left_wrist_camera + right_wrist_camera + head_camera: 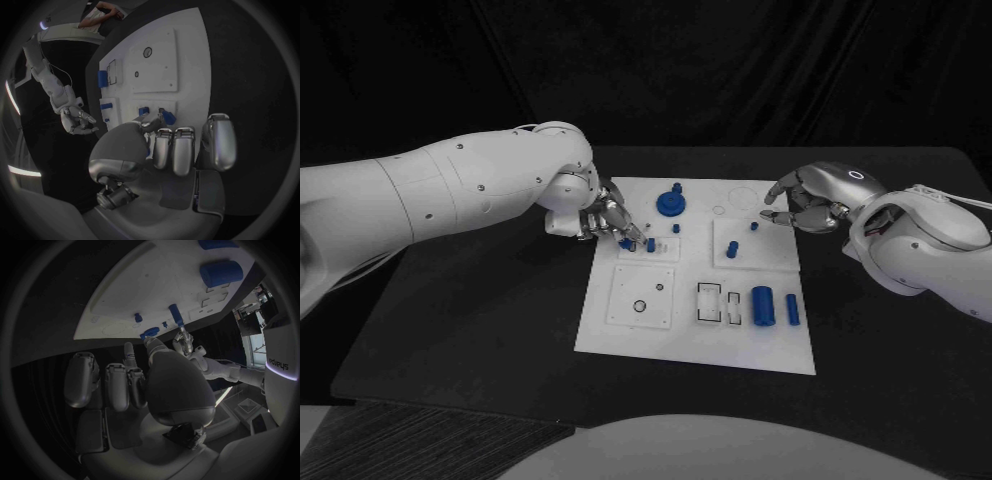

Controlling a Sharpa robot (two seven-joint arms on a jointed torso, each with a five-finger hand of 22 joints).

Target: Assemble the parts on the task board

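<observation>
I had my left hand point(600, 220) at the left edge of the task board point(661, 345), pinching a small blue peg point(651, 244) into its hole. I judged a straight push was next. My right hand point(808, 205) hung over the far right corner, fingers curled, holding nothing.

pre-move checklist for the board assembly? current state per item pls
1. Left hand on its part: it sits at a small blue peg on the board's left side; whether it grips it: cannot tell.
2. Right hand free: fingers curled above the board's far right corner, contents: none.
3. Task board flat on the table: ok.
4. Large blue cylinder and slim blue pin lying loose near the front: ok.
5. Blue round part clear of both hands: ok.
</observation>
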